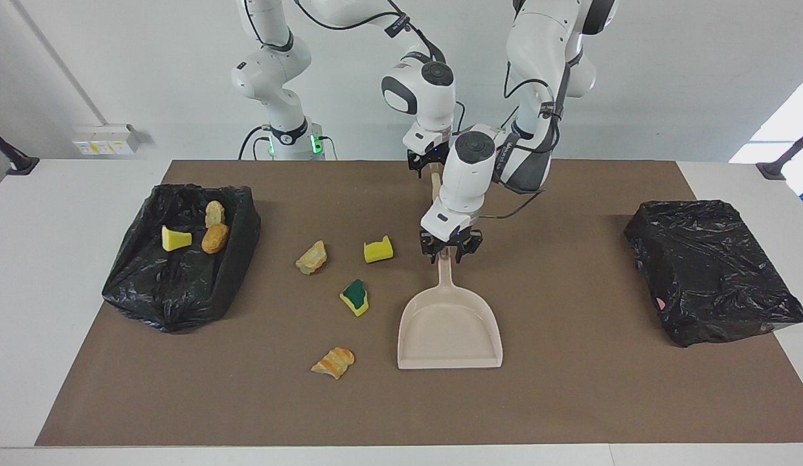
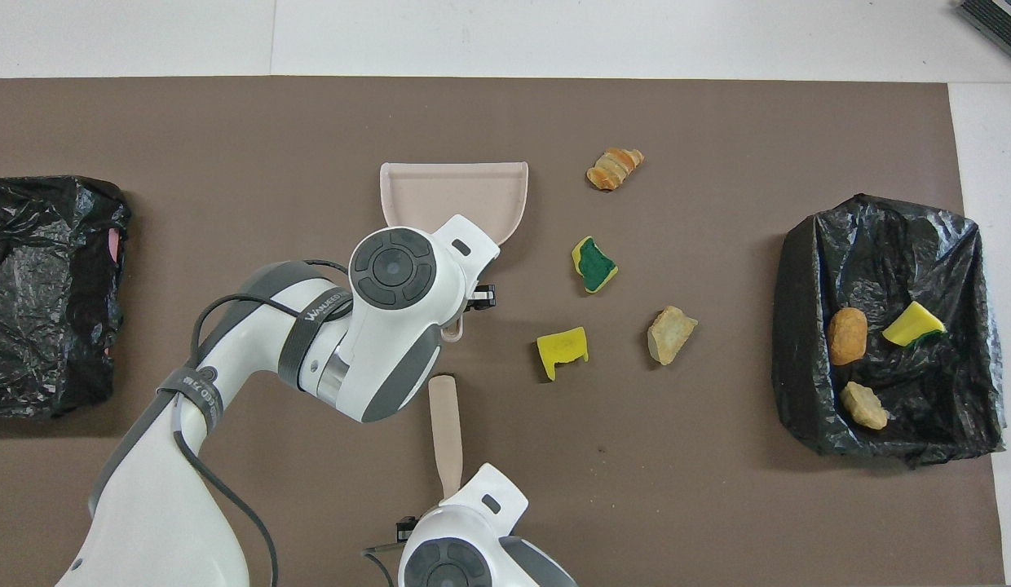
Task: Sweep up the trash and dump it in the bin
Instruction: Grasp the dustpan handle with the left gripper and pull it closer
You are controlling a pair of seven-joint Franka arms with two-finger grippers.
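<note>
A beige dustpan [image 1: 450,330] [image 2: 452,191] lies flat on the brown mat, its handle pointing toward the robots. My left gripper [image 1: 449,254] is low on that handle and closing on it. My right gripper [image 1: 429,165] sits at the robot-side end of a tan brush handle [image 1: 435,184] [image 2: 444,436]. Loose trash lies beside the pan toward the right arm's end: a yellow sponge bit [image 1: 378,249], a tan chunk [image 1: 311,257], a yellow-and-green sponge [image 1: 355,297] and an orange-striped chunk [image 1: 333,361]. The black-lined bin [image 1: 181,285] [image 2: 889,244] holds three scraps.
A second black bag-covered box [image 1: 712,272] [image 2: 49,293] stands at the left arm's end of the mat. The left arm's wrist covers the dustpan's handle in the overhead view.
</note>
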